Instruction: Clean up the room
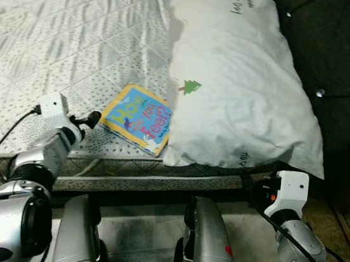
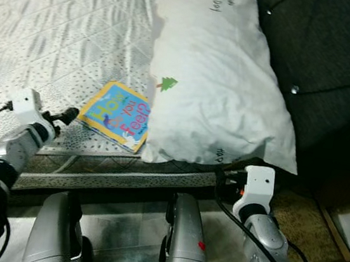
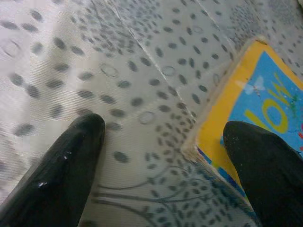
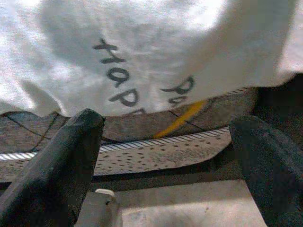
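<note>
A yellow and blue children's book (image 1: 139,118) lies flat on the bed near its front edge, its right side against a large white pillow (image 1: 238,81) printed with a small green tree. My left gripper (image 1: 92,119) stands open just left of the book. In the left wrist view its fingertips (image 3: 87,132) straddle the book's corner (image 3: 251,109), one over the cover and one over the dotted sheet. My right gripper (image 2: 224,175) is open, low at the bed's edge under the pillow's (image 4: 142,47) near corner, with nothing between its fingers.
The quilted grey bedspread (image 1: 66,28) stretches away to the left and back. A dark tufted headboard (image 1: 337,55) stands to the right of the pillow. The mattress edge (image 4: 156,151) runs across in front of my legs (image 1: 206,243). A brown mat (image 2: 298,216) lies at right.
</note>
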